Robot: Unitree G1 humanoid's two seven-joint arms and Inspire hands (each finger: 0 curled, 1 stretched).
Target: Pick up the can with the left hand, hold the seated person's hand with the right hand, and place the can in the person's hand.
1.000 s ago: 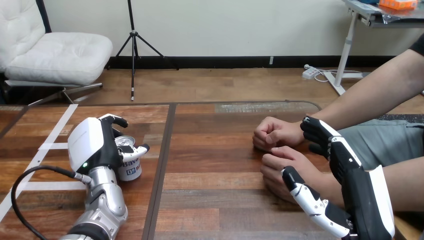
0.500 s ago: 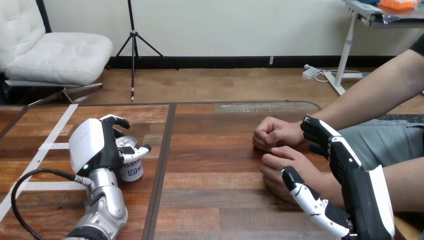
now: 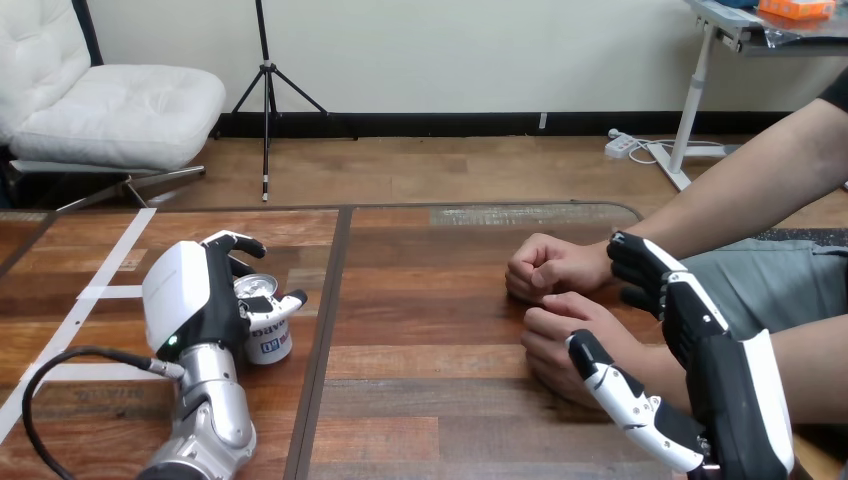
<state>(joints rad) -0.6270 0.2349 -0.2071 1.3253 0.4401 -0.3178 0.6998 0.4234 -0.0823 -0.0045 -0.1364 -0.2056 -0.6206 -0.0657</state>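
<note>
Closest to you, the right robot hand hovers open beside the wrist of the person's near hand, and grips nothing. Further off, the left robot hand is wrapped round the can, which leans a little, low over the table. The near hand and the person's far hand are fists, so carrying and giving the can are left to do.

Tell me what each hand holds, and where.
Left hand holds the can by its side, fingers curled round it. Right hand is beside the person's nearer wrist; it is open and holds nothing.
</note>
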